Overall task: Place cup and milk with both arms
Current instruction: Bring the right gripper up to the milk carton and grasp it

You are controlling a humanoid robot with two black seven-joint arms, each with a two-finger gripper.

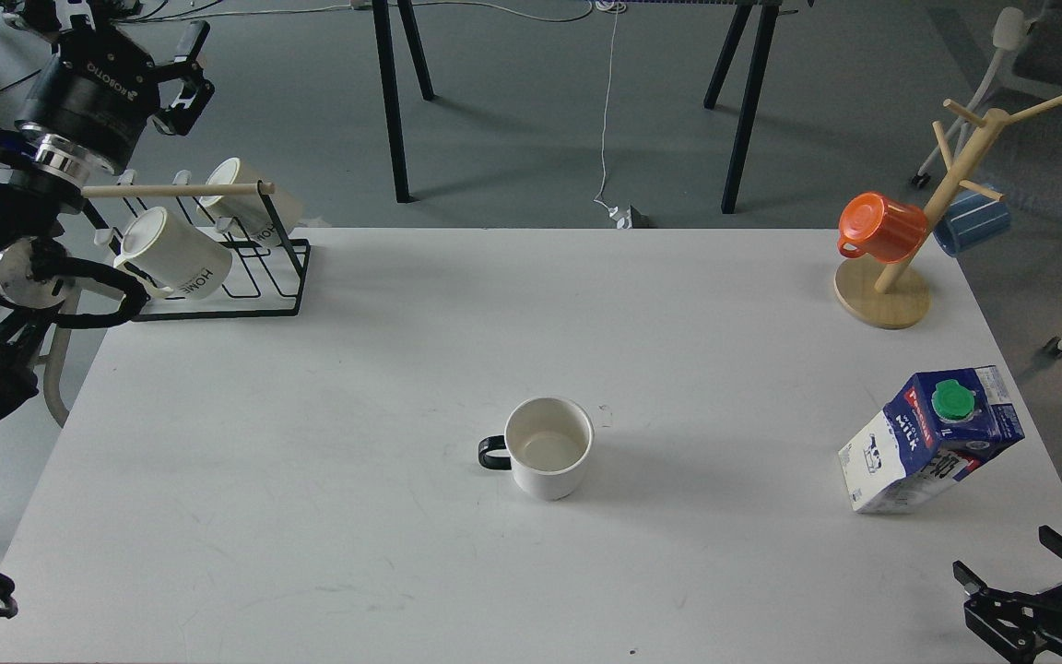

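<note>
**Mug at table centre, carton at the right edge, both grippers clear**

At far left, the left black two-finger gripper (179, 78) is raised above the table's back-left corner, its fingers spread wide with nothing between them. Just below it, a black wire rack (264, 277) with a wooden rod holds two cream "HOME"-lettered mugs (176, 254) lying on their sides. The flat white table (310, 516) carries the plain white round mug (548, 447) near its middle, upright, its small black loop handle pointing left. Back right, a wooden mug tree (890, 277) bears an orange cup (881, 226) and a blue cup (973, 221). In front of it, near the right edge, stands the blue and white gable-top milk carton (932, 438) with green screw cap. At bottom right, the right black gripper (1020, 567) hovers wide open, empty, apart from the carton.
</note>
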